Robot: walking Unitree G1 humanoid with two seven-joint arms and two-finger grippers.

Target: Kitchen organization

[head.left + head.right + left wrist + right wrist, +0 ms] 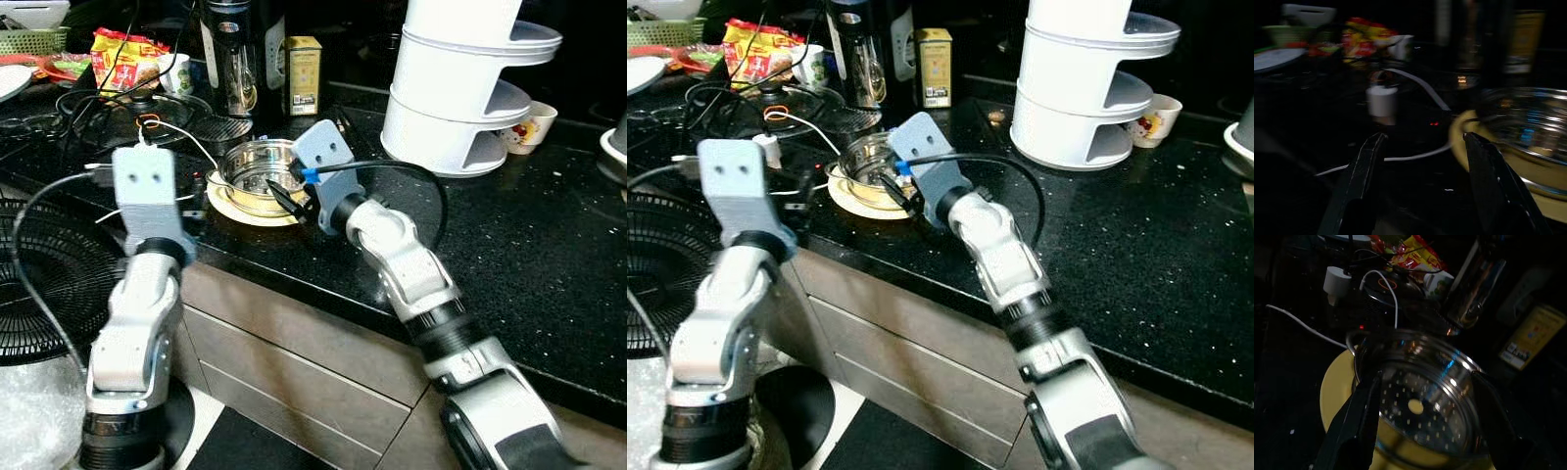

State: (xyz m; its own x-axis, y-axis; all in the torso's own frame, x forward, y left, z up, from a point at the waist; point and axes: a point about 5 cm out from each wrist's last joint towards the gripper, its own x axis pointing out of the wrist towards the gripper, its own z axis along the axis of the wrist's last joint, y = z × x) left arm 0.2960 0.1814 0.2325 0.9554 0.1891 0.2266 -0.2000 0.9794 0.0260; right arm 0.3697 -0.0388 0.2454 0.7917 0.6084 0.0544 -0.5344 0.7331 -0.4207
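Countertop of black speckled stone [509, 245] ran across the scene, crowded at the back. At far left, below the counter edge, stood a black wire fan grille [49, 284]. The left gripper [1422, 147] hovered low over the counter's front edge, its two black fingers spread apart with nothing between them, pointing toward a white plug adapter [1382, 100] and its white cable [1415, 85]. Behind these lay a red and yellow snack packet [125, 57] and a dark glass lid [147, 113].

Near the middle sat the task's thing, a steel steamer basket [1420, 401] with a perforated floor, resting on a yellow plate [1334, 387] close to the counter's front edge. The right gripper [1422, 396] was just at the basket's near rim, fingers spread wide; whether either touched the steel could not be told. Behind stood a steel kettle [230, 59] and a yellow tin [302, 73]. Further right rose a white tiered rack [460, 98], with a small printed cup [529, 127] beside it.

The step appeared to be grasping the basket. Done well, the fingers would close on the rim wall rather than around the whole bowl, since polished steel may slip, and the lift would go straight up so the plate stayed put and the cable was not snagged.
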